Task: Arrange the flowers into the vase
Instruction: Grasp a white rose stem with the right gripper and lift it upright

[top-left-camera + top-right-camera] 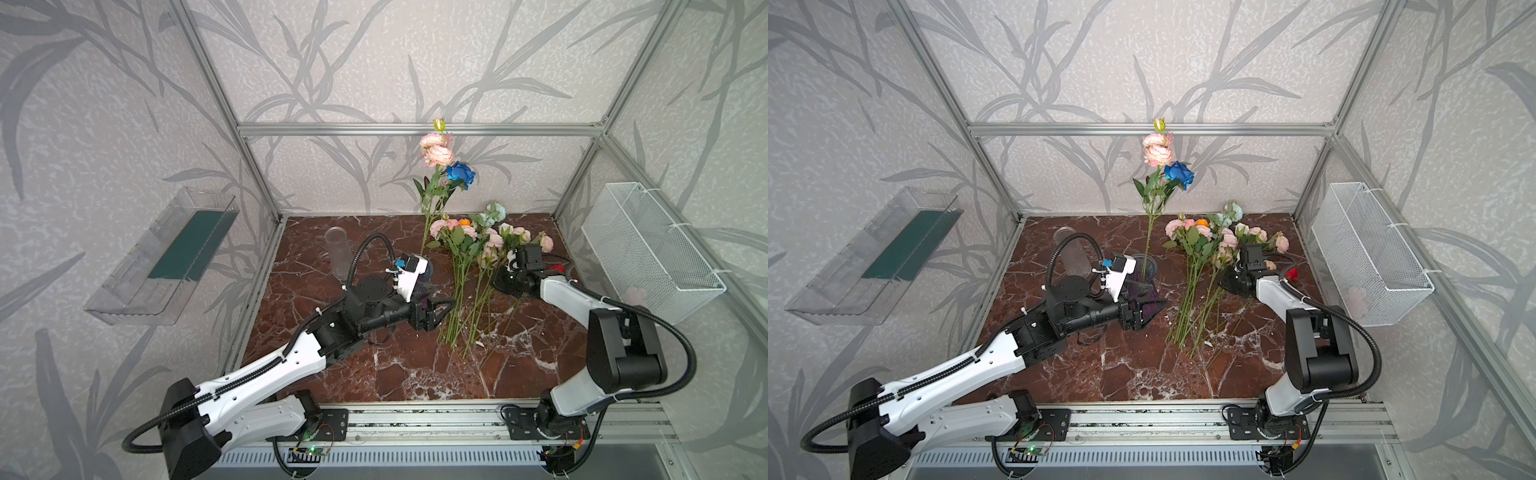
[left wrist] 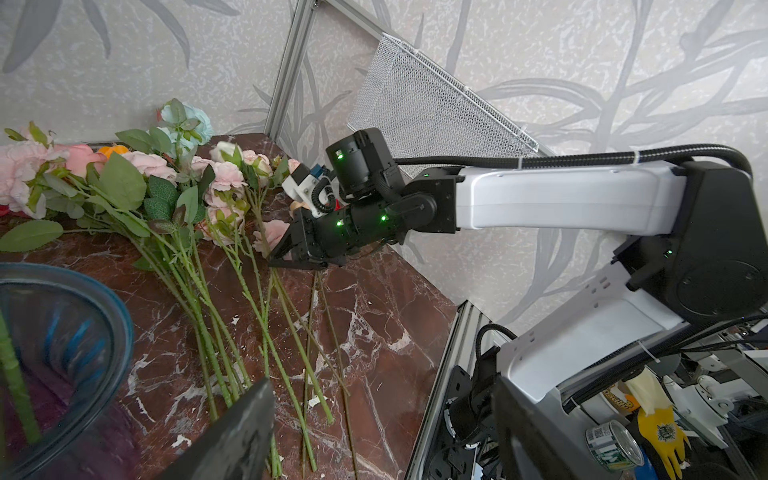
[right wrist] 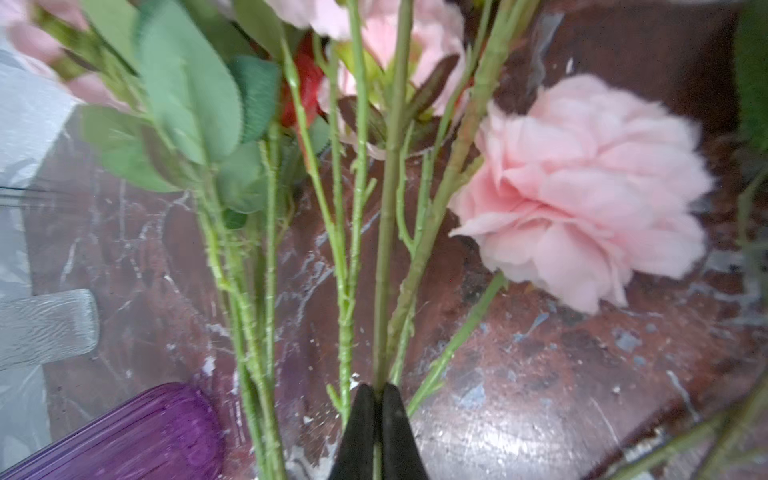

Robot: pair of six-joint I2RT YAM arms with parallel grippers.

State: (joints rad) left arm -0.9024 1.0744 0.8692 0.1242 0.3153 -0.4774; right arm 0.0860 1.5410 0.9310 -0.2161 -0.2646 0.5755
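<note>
The table (image 1: 374, 374) is dark marble. On its right half the flowers (image 1: 469, 249) lie in a loose pile, stems running front to back, heads toward the back wall and cut ends toward my bases.

Left of the pile stands the vase (image 1: 1148, 270), upright, purple low down and bluish at the rim. Two pink blooms, a bud and a blue rose stand in it, all well above the rim.

My left gripper (image 1: 1144, 311) is held high beside the vase with its fingers spread wide. It is not holding anything.

My right gripper (image 3: 376, 388) is down in the pile, its tips pinched tight on one stem (image 3: 386, 249). That stem runs straight away from my fingers toward the heads. Neighbouring stems lie just beside it on both sides, and I cannot tell which head belongs to it.

What matters next, as I judge it: the vase mouth lies to the left of my right fingers, across the pile and higher up. The stem lies flat while the mouth faces up. So the right arm, the nearer one, must lift the stem, tip it cut end down and carry it left to the mouth. The risk is dragging the neighbouring stems along.
</note>
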